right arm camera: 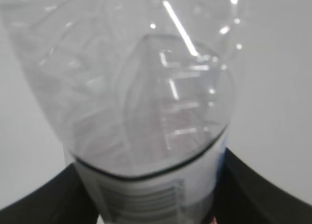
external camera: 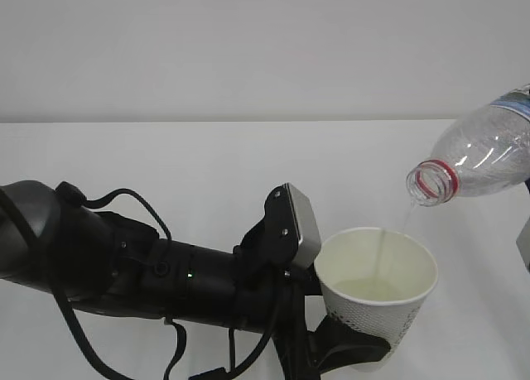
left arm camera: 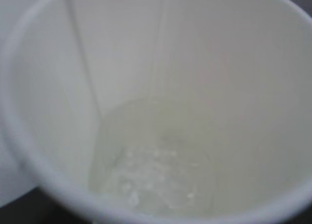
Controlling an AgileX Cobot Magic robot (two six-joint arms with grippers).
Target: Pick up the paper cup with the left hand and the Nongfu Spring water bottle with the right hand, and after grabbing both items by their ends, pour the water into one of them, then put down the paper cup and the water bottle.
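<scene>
The white paper cup (external camera: 377, 289) is held upright at the lower right, my left gripper (external camera: 363, 351) shut on its dotted lower wall. The left wrist view looks straight down into the paper cup (left arm camera: 219, 87), which hides the jaws. The water (external camera: 370, 291) lies shallow in its bottom, bubbling (left arm camera: 156, 175). The clear Nongfu Spring water bottle (external camera: 484, 152) is tilted mouth-down above the cup's far right rim. A thin stream (external camera: 399, 229) runs from its red-ringed neck into the cup. My right gripper (right arm camera: 151, 204) is shut on the bottle (right arm camera: 146, 112) near its label, black fingers (right arm camera: 39, 199) at either side.
The bulky black left arm (external camera: 124, 264) with cables lies across the lower left, its grey block (external camera: 300, 223) beside the cup's rim. A white tabletop (external camera: 207, 165) reaches back to a white wall. A grey part (external camera: 524, 241) shows at the right edge.
</scene>
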